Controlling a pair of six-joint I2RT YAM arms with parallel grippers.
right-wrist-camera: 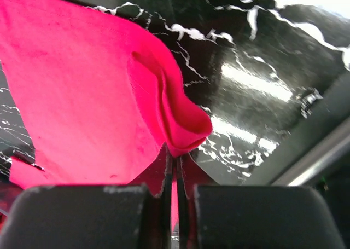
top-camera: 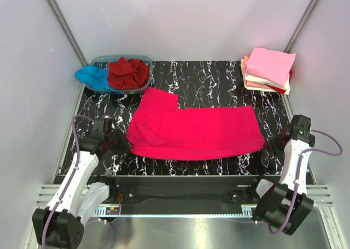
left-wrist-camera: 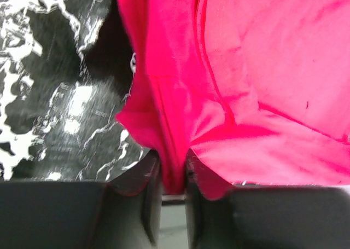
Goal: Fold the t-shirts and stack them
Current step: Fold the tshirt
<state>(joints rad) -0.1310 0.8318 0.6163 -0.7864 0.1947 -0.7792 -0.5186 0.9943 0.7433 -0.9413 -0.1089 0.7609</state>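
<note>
Now, left jaws: clamped on a bunched ridge of the red tee (left-wrist-camera: 262,96) at its left end, with cloth filling the gap between them.
Right jaws: pressed almost together, with a thin fold of the same tee's right-hand corner caught between them.
Red tee: spread across the middle of the desk (top-camera: 219,79), lying sideways, with one block of cloth jutting toward the far left. It puckers where the jaws hold it, and the rest lies fairly smooth.
Arms: one at each end of the tee, low over the desk and well apart.
Stack (top-camera: 268,69): folded tees with pale pink on top, at the far right corner, well apart from the red tee.
Tub (top-camera: 103,58): far left, holding a dark red tee (top-camera: 128,73), with a turquoise tee (top-camera: 93,76) hanging over its left side.
Step in hand: probably spreading the tee out flat, since both ends are gripped while the body of the tee lies on the desk.
Next move: likely to keep the cloth taut between both ends and lay the near edge down flat on the desk before letting go.
Watch: the left hold takes a thick bunch, not a clean edge, and may drag extra cloth. The right hold is thin and near the tip, so it could slip.
</note>
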